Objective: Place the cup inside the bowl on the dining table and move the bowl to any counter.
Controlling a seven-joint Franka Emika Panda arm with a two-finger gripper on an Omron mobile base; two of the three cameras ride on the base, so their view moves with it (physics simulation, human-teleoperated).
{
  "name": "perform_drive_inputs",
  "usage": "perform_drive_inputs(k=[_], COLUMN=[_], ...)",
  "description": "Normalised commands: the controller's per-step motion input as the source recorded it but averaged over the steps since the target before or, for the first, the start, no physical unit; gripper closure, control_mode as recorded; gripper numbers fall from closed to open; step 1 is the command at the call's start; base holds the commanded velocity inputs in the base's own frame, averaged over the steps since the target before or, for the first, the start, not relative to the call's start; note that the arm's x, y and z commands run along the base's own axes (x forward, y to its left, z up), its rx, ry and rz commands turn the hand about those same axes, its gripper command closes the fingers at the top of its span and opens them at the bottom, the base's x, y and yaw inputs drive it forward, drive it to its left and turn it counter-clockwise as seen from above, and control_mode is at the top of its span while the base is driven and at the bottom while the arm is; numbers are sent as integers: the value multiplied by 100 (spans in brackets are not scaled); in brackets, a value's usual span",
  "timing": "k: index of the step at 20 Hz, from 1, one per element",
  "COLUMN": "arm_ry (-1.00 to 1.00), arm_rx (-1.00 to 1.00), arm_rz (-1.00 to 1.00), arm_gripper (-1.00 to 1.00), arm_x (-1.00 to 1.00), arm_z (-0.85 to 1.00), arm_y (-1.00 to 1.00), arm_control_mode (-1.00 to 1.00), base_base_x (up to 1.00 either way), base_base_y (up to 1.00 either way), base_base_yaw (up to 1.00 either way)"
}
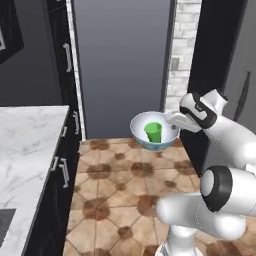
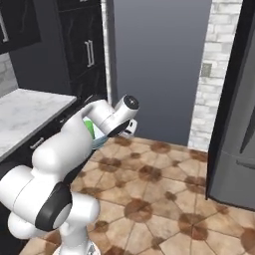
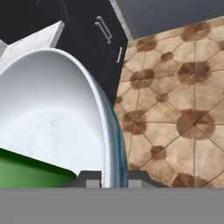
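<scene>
**Bowl in transit: spill and collision risks**

Tiled brown floor lay beneath the load, with black cabinets and a marble counter (image 1: 30, 145) to the left and a tall grey panel behind. The bowl (image 1: 141, 131) was held in the air over that floor, well apart from the counter, with the cup (image 1: 153, 132) standing upright inside it. In the hand view the gripper (image 3: 114, 180) was seen pinching the bowl's rim, one fingertip inside the wall and one outside; the jaws were nearly closed on that thin edge.

Risks, as judged from this pose:

- The bowl was carried by a single point on its rim. A slip or a rotation about that pinch was considered possible, caused by the weight hanging to one side of the grip.
- The cup was loose in the bowl. A sharp swing or a tilt of the hand could have tipped it over or thrown it out onto the floor.
- The counter edge and cabinet fronts lay along the likely path. A low approach could have struck the bowl's underside against the edge.

Limits of observation:

- In the right base view the bowl and cup were largely hidden behind the arm.
- The fingertips were cut off at the bottom of the hand view, so the depth of the grip could not be told.
- The cup's base and its contact with the bowl floor were not made out.
- The dining table was not identified.
</scene>
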Motion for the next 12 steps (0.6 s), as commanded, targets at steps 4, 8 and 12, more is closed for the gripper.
perform_drive_inputs(k=[4, 8, 12], arm_ry=[0, 0, 0], arm_rx=[0, 0, 0], arm_rz=[0, 0, 0], arm_gripper=[100, 100, 100], arm_x=[0, 0, 0], arm_z=[0, 0, 0], arm_y=[0, 0, 0], arm_control_mode=[100, 100, 100], base_base_x=[14, 3, 0], base_base_y=[0, 0, 0], base_base_yaw=[43, 43, 41])
